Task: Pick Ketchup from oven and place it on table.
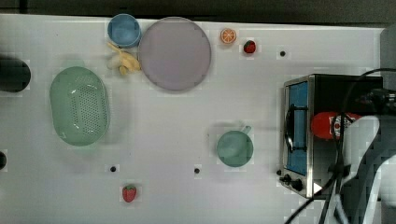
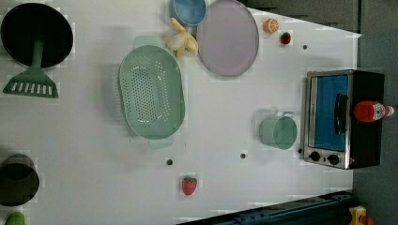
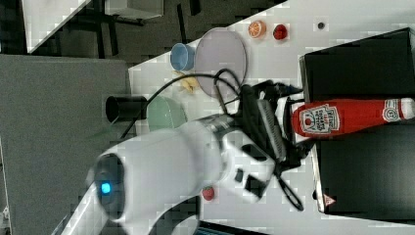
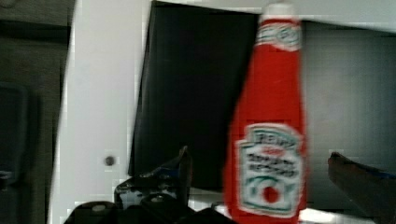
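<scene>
While the pincer (image 4: 259, 172) stands spread wide, the Ketchup (image 4: 270, 135) lies between its two dark fingers (image 4: 180, 170) in the wrist view, one finger on each side of the bottle's labelled lower body; whether either one touches the bottle I cannot tell. Nothing is pinched. The bottle rests on its side on the black top of the oven (image 1: 327, 88), cap end pointing away from the pincer, base end nearest it.

From the right view, the arm's white wrist and black hand come in at the oven's edge, right at the base of the Ketchup (image 3: 342, 116), whose white cap lies at the far end of the oven (image 3: 362, 63) roof. Seen in the top view, the red body of the Ketchup (image 1: 329, 125) shows just beside the arm's white casing and cables, above the blue glass door.

Beyond the oven front, away from the pincer, a green mug (image 1: 234, 147) sits on the table (image 1: 177, 140) near the door. Farther off lie a lilac plate (image 1: 174, 52), a blue bowl (image 1: 123, 30), a banana (image 1: 122, 60), a green colander (image 1: 79, 105), an orange slice (image 1: 228, 36) and two strawberries (image 1: 249, 46). A black pan holding a green spatula (image 2: 33, 79) shows at the left view's far corner.
</scene>
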Controlling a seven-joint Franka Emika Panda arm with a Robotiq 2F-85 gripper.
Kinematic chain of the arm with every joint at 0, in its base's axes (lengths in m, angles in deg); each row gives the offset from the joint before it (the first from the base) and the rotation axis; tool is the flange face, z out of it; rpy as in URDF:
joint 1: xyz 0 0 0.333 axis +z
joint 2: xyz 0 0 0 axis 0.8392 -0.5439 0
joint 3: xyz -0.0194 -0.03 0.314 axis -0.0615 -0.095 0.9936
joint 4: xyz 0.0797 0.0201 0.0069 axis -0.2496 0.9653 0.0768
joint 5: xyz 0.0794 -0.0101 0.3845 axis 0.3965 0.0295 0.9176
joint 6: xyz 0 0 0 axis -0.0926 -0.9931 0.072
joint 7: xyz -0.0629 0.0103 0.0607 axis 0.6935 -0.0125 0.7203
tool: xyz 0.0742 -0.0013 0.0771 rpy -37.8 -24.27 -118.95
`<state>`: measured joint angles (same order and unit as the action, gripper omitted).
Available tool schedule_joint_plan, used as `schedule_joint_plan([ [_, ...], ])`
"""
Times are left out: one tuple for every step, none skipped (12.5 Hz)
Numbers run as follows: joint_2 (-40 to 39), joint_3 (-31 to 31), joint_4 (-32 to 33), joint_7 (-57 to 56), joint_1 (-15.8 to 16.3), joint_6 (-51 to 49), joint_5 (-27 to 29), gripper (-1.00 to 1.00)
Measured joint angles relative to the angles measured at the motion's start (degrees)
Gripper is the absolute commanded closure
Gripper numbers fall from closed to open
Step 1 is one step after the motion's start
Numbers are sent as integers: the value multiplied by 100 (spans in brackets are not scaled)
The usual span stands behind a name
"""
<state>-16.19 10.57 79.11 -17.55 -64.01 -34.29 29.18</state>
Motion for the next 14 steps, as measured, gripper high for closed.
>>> schedule_joint_plan([
  [-264, -50, -84, 0, 0, -62, 304, -100],
  [-488, -56, -84, 0, -13, -45, 348, -100],
  [-691, -62, -73, 1, -22, -42, 373, -100],
  [-864, -67, -62, 1, -38, -39, 459, -100],
  [-1014, -42, -50, 1, -80, -90, 527, -100],
  [-1099, -39, -28, 0, -93, -145, 599, -100],
  [-1167, -42, 11, 1, -84, -78, 630, -100],
  [-1211, -39, 45, 1, -78, -62, 588, -100],
  [-1214, -39, 67, 1, -85, -104, 583, -92],
  [-1225, -64, 101, 1, -56, -45, 576, -68],
  [-1265, -140, 101, 0, -3, 56, 590, -43],
  [-1276, -134, 73, 0, -23, 73, 599, -27],
  [-1225, -45, 34, 0, -89, 59, 602, -27],
  [-1164, 0, 22, 0, -106, 56, 602, -27],
])
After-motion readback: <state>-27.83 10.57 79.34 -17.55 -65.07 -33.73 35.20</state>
